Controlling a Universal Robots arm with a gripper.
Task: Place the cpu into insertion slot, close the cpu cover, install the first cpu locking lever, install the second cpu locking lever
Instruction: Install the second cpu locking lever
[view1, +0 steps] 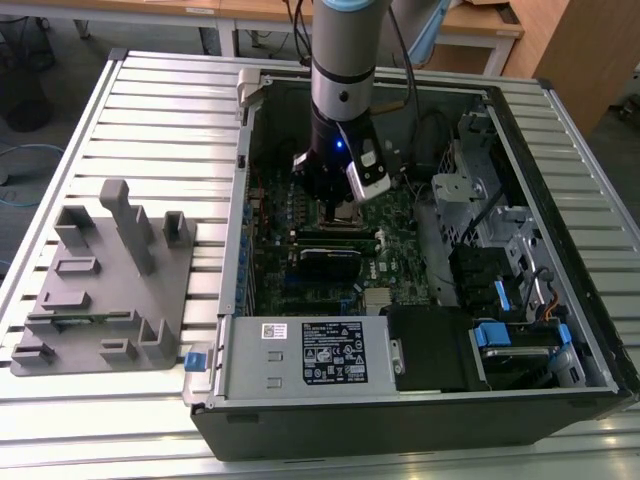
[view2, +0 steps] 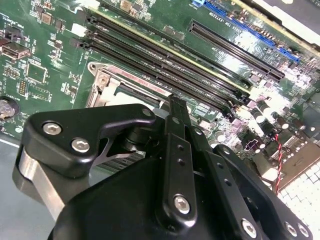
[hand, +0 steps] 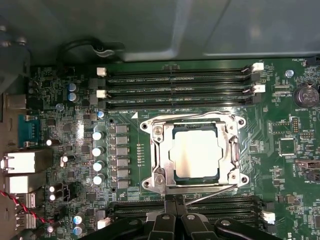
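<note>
Hovering just beside the insertion slot (hand: 194, 152), the gripper (hand: 174, 206) seems pinched together, grasping nothing visible — cpu (hand: 195, 151) seated, cpu cover (hand: 229, 150) lying flat over it.

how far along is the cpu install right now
Done, it seems: in the first wrist view the cpu sits in the insertion slot, and the cpu cover lies flat around it. In hand: the gripper hovers at the socket's edge beside a thin locking lever that angles out from the cover. Left: I cannot tell whether either lever is latched, so the lever steps may remain.
</note>
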